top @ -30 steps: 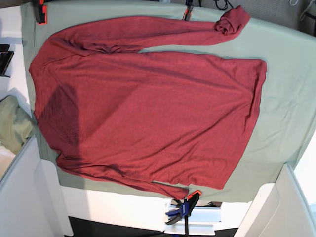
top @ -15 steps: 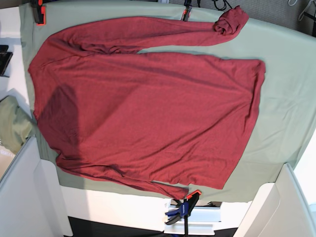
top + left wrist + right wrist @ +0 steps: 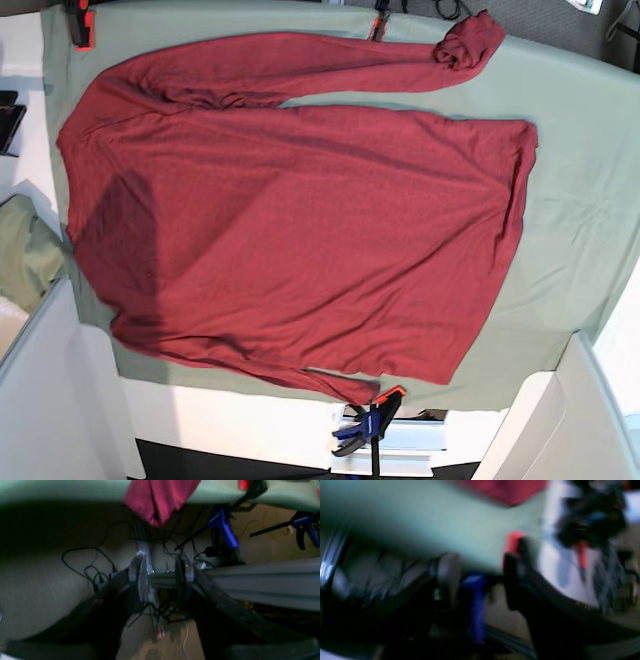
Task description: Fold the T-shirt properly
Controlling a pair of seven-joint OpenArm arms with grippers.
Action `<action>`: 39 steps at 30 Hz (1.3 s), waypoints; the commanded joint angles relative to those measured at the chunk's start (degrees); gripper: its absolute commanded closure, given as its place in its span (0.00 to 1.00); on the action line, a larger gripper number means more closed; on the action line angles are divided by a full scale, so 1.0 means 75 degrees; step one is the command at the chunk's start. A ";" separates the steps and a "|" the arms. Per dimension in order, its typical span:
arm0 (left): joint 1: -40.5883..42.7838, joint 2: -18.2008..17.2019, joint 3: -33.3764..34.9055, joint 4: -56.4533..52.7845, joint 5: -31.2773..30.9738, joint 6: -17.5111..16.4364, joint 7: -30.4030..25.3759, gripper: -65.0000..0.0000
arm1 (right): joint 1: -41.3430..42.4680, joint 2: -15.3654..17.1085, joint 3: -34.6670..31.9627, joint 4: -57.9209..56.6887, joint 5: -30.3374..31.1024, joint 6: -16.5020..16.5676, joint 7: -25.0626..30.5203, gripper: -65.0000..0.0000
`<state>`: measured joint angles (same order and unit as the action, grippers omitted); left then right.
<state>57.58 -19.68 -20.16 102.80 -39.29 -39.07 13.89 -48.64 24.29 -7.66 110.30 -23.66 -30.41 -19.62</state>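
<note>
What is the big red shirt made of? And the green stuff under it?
The T-shirt looks like thin, soft knit fabric, matte dark red: it lies limp with small wrinkles, its cuff bunched. The table cloth seems to be a smooth, pale green woven cloth, pulled flat; its exact fibre cannot be told.

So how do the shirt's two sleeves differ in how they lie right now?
In the base view, the upper sleeve lies stretched out flat and mostly on the green table cloth, with its cuff bunched into a small lump. The lower sleeve runs along the table's near edge, mostly tucked under the body, its end hanging over the edge beside the blue clamp. Both are the same dark red knit and point the same way.
</note>
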 commanded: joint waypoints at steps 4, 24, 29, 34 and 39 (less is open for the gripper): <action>0.0137 -0.0050 -0.0146 0.0143 -0.0128 -0.0124 -0.0064 0.65 | 0.0848 -0.0262 0.0729 0.0149 0.0804 -0.0119 0.0006 0.51; 0.0221 -0.0323 -0.0175 0.0143 -0.0096 -0.0124 0.0050 0.65 | 0.2967 -0.3010 0.3098 -0.0487 0.4721 0.2011 -0.0146 0.40; 0.0221 -0.0323 -0.0175 0.0143 -0.0096 -0.0124 0.0105 0.65 | 0.2952 -0.3010 0.3963 -0.0554 0.6065 0.2981 -0.0195 0.40; 0.0219 -0.0323 -0.0175 0.0143 -0.0102 -0.0124 0.0105 0.65 | 0.3273 -0.3112 0.4520 -0.1332 0.7155 0.4124 -0.0195 0.40; 0.0219 -0.0318 -0.0175 0.0143 -0.0134 -0.0124 0.0131 0.64 | 0.3754 -0.3115 0.4593 -0.2241 0.7714 0.4855 -0.0251 0.40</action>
<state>58.26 -21.74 -21.06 103.09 -39.44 -39.07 15.66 -22.55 -0.01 27.27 94.59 33.80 3.70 -17.39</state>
